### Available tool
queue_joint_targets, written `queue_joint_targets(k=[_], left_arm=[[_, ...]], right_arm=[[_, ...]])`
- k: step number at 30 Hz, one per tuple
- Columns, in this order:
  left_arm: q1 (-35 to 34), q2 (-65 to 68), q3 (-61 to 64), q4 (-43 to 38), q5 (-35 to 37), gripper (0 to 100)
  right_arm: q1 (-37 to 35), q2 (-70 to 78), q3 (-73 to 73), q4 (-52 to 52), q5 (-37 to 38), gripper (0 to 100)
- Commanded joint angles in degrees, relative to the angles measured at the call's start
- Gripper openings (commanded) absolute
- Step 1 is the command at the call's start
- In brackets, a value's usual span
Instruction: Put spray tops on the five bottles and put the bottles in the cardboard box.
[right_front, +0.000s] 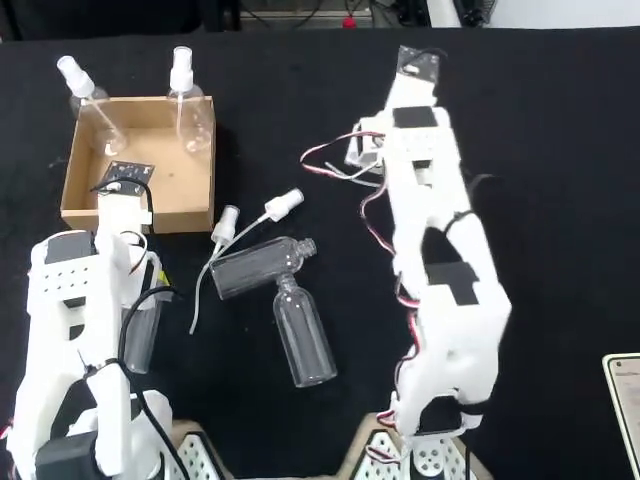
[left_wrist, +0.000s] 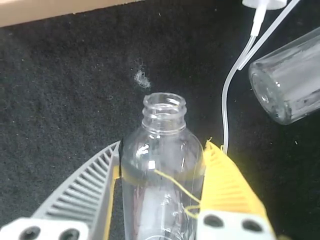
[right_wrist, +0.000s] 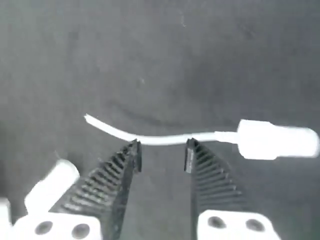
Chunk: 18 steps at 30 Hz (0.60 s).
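Robotics lab workbench
Two white arms (right_front: 75, 330) (right_front: 445, 270) with loose servo wires (right_front: 335, 160) are standing on a black-clothed desk (right_front: 560, 150), while cables (right_front: 300, 12) are trailing along the frame's top edge.

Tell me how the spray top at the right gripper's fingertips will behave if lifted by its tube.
The spray top has a thin, already curved tube, which will probably flex and let its bulkier end droop. It looks light, so the open right gripper may just nudge it along the cloth.
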Motion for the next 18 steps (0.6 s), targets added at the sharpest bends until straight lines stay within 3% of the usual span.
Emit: queue_joint_targets(k=[1, 11, 18], left_arm=[[-0.5, -1.8, -0.5, -0.7, 0.2, 6], [-0.4, -1.8, -0.5, -0.7, 0.1, 6], [-0.4, -1.8, -0.5, -0.7, 0.1, 6]], right_arm=[[0.6, 1.8, -3.3, -4.3, -3.9, 14.1], [1.6, 6.8, -3.2, -5.0, -4.6, 13.9], [2.0, 5.3, -3.3, 5.8, -4.2, 14.0]])
